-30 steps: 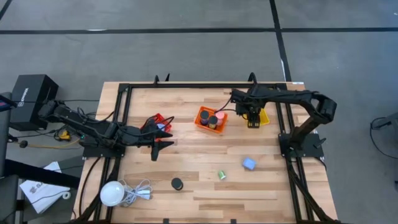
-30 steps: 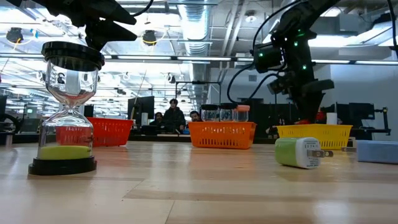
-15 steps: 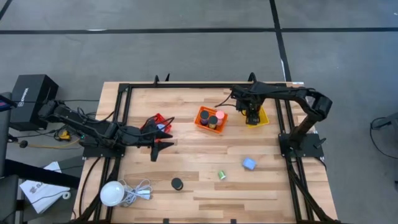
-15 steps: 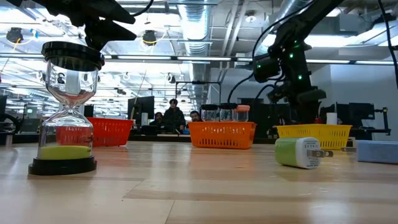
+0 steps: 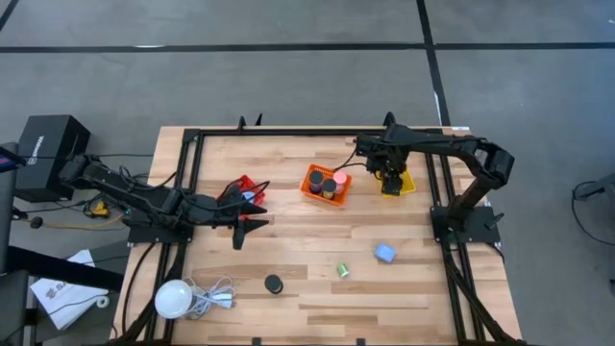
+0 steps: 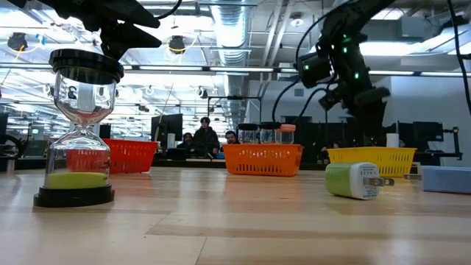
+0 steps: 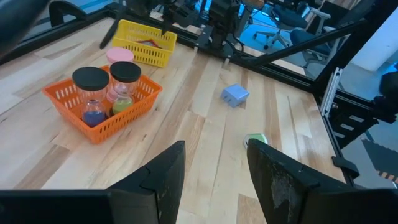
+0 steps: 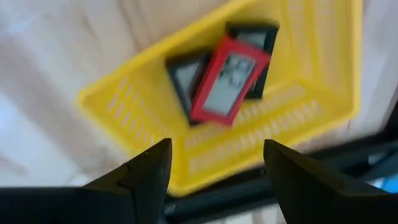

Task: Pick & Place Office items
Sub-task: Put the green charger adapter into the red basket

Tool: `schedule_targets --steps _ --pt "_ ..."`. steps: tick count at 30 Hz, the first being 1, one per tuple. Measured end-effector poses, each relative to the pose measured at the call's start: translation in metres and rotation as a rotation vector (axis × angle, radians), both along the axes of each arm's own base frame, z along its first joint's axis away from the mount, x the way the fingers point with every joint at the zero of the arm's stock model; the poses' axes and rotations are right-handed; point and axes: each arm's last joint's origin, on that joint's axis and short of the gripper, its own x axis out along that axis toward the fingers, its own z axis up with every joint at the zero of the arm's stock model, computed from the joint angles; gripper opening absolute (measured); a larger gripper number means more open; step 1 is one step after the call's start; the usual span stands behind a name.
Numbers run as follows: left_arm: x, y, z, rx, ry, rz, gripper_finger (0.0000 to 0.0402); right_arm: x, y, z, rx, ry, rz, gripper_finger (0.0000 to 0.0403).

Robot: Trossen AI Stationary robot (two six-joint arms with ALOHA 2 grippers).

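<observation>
Red rectangular piece atop black pieces; display unreadable.

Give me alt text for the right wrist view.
A yellow basket on a wooden table holds a red piece lying across two black pieces, seen between the right gripper's open fingers.
</observation>
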Motion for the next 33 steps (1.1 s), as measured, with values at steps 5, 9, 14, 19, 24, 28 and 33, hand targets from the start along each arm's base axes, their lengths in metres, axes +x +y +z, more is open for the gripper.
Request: schedule_targets --steps 5,9,14,19,24,28,33 --pt "0.0 0.0 0.0 0.0 0.0 0.0 0.0168 0.0 0.015 0.028 -0.02 0.001 -0.032 0.0243" --pt "0.0 0.0 0.0 0.0 0.0 0.0 0.0168 -0.005 0.033 0.052 -0.067 -0.092 -0.036 0.0244" --pt "0.0 0.0 0.0 0.0 -0.002 0.0 0.0168 -0.024 0.059 0.085 -0.123 -0.252 -0.047 0.0244" --pt "0.0 0.0 0.0 0.0 -0.001 0.0 0.0168 -0.052 0.087 0.115 -0.171 -0.507 -0.137 0.0244" --pt "0.0 0.0 0.0 0.0 -0.001 0.0 0.0168 -0.078 0.116 0.117 -0.137 -0.778 -0.127 0.0244" --pt "0.0 0.0 0.0 0.0 -0.002 0.001 0.0168 -0.092 0.136 0.102 -0.051 -0.933 -0.168 0.0244" --pt "0.0 0.0 0.001 0.001 -0.009 0.01 0.0168 -0.088 0.157 0.074 0.089 -1.07 -0.249 0.0244"
